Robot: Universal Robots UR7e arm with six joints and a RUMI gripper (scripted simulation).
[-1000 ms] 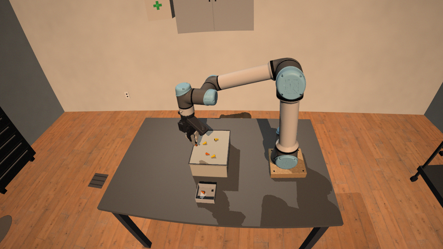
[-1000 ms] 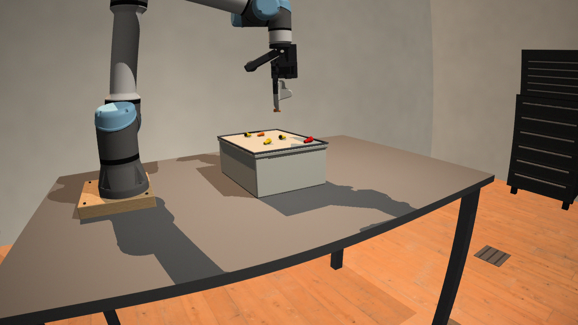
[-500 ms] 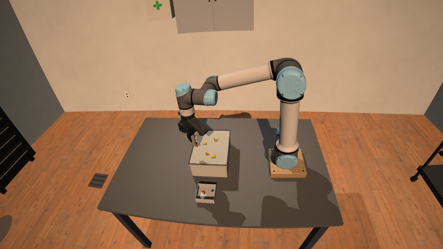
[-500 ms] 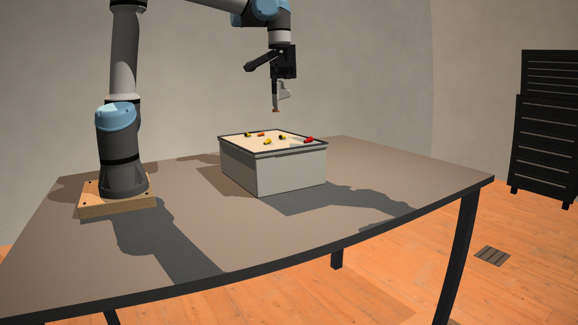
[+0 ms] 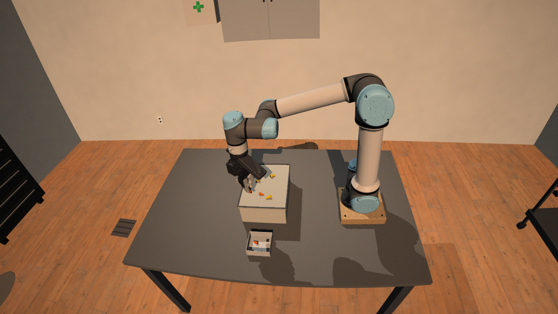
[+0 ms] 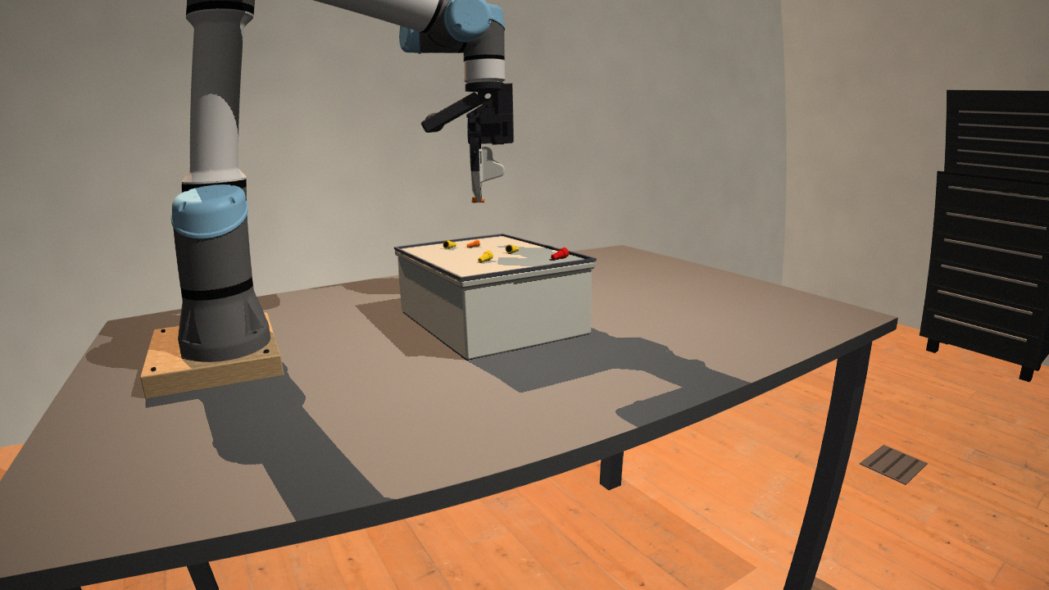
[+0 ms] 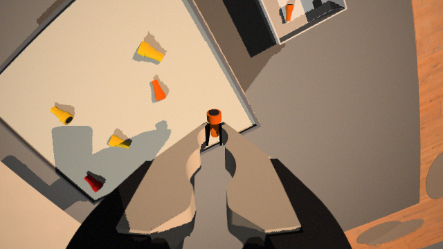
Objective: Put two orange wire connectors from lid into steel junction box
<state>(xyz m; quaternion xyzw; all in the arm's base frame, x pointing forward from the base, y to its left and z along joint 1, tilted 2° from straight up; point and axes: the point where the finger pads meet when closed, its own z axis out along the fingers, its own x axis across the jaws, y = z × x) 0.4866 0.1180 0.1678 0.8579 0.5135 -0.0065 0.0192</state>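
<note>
My gripper (image 7: 214, 124) is shut on an orange wire connector (image 7: 214, 122) and holds it well above the tool case's lid (image 5: 265, 186), near the lid's front left edge; it also shows in the top and exterior views (image 5: 249, 190) (image 6: 476, 198). One more orange connector (image 7: 158, 90) lies on the lid (image 7: 104, 90). The steel junction box (image 5: 259, 243) sits on the table in front of the case, with an orange connector (image 5: 256, 242) inside; the wrist view shows the box (image 7: 304, 17) and that connector (image 7: 289, 11).
Three yellow connectors (image 7: 149, 52) (image 7: 62, 115) (image 7: 118, 141) and a red one (image 7: 93, 182) also lie on the lid. The arm's base (image 5: 362, 203) stands on a wooden block to the right of the case. A black drawer cabinet (image 6: 990, 227) stands off the table.
</note>
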